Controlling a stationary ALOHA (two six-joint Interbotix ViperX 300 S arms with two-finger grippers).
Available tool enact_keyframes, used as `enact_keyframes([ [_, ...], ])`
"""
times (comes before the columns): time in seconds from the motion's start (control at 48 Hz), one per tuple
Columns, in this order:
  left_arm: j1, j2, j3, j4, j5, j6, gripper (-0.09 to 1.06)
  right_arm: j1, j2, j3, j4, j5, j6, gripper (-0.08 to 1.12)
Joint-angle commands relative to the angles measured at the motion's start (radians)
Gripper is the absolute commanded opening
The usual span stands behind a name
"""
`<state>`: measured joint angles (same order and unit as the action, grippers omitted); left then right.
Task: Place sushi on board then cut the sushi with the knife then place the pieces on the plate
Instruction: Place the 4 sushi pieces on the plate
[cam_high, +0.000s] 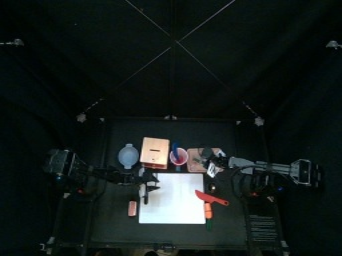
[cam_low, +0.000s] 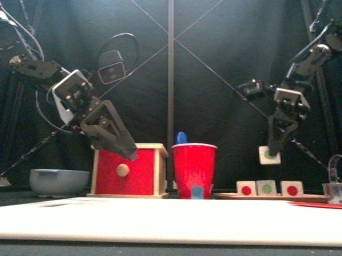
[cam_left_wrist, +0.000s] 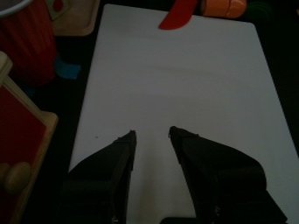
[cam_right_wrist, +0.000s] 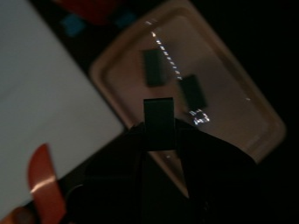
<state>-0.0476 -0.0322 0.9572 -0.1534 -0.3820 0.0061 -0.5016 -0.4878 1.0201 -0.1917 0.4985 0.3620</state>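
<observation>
The white cutting board (cam_high: 174, 205) lies at the table's front with the red knife (cam_high: 211, 200) on its right edge. Behind it to the right sits the pink plate (cam_right_wrist: 222, 66) with dark sushi pieces (cam_right_wrist: 156, 66) on it; the front view shows three pieces (cam_low: 267, 187) in a row. My right gripper (cam_right_wrist: 159, 131) hangs just above the plate's near edge, shut on another dark sushi piece (cam_right_wrist: 158, 114). Low over the board's left part, my left gripper (cam_left_wrist: 152, 134) stands open and holds nothing.
The wooden box with its red drawer front (cam_low: 127, 172), the red cup (cam_low: 194, 170) holding the blue knife (cam_low: 182, 137), and the blue-grey bowl (cam_low: 60, 180) stand behind the board. An orange toy (cam_left_wrist: 228, 7) lies just in front of the red knife. A small red thing (cam_high: 131, 208) lies left of the board.
</observation>
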Motion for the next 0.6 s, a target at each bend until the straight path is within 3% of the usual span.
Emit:
enact_keyframes([
  [0.021,0.006,-0.005,-0.015,0.003,-0.002,0.002,0.77,-0.064,-0.006,0.015,-0.032,-0.009,0.003,0.54],
  [0.229,0.009,-0.005,-0.020,0.002,0.008,-0.002,0.77,-0.120,0.025,0.040,-0.063,-0.067,0.009,0.56],
  [0.604,0.009,-0.005,-0.031,0.000,0.009,-0.002,0.77,-0.135,0.100,0.032,-0.067,-0.091,0.009,0.72],
])
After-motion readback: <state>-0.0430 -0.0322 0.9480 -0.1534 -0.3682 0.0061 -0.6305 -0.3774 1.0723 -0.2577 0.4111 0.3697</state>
